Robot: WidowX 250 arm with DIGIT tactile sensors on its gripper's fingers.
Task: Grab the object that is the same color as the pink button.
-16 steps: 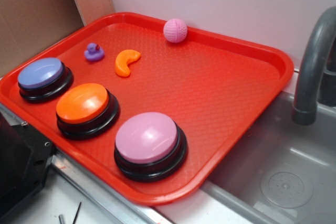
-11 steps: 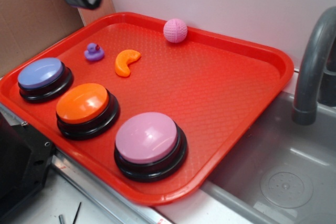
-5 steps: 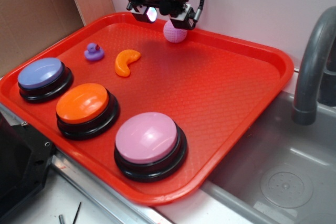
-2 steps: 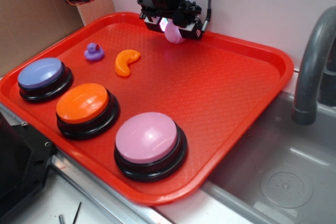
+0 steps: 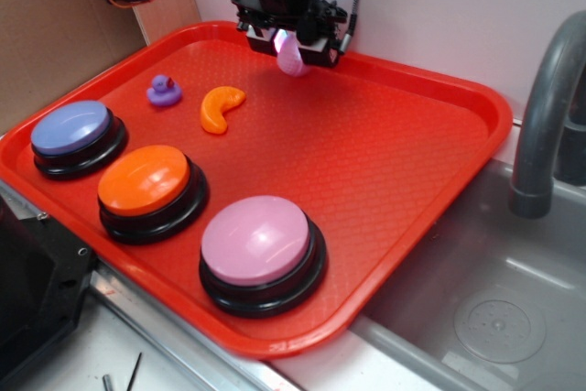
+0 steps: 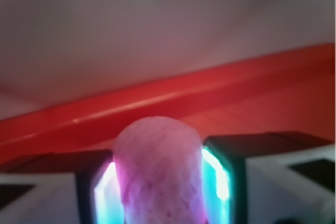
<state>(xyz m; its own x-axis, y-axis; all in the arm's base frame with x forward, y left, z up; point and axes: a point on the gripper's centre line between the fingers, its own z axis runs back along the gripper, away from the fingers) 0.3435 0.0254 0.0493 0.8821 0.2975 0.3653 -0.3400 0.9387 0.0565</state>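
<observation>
Gripping: the claw (image 5: 291, 46) was clamped on the pink ball (image 5: 292, 59), one glowing finger pad (image 6: 216, 179) pressed against each side of it, the ball squeezed narrow between them.
Ball position: it sat at the far edge of the red tray (image 5: 412, 162), close to the raised back rim and the pale wall; whether it touched the tray floor could not be told.
Wrist view: the knitted ball (image 6: 157, 169) filled the gap between the pads, with the tray rim (image 6: 173, 95) running across behind it, blurred.
Pink button: the pink button (image 5: 259, 243) stood at the near edge of the tray, well apart from the ball.
Other buttons: an orange button (image 5: 146, 183) stood just left of the pink one, and a purple button (image 5: 75, 130) further left, the three in a row along the front edge.
Small pieces: an orange crescent (image 5: 220, 108) and a purple duck (image 5: 164, 91) lay side by side, apart, between the buttons and the claw.
Surroundings: a grey sink (image 5: 494, 309) and a grey faucet (image 5: 545, 107) lay to the right of the tray.
</observation>
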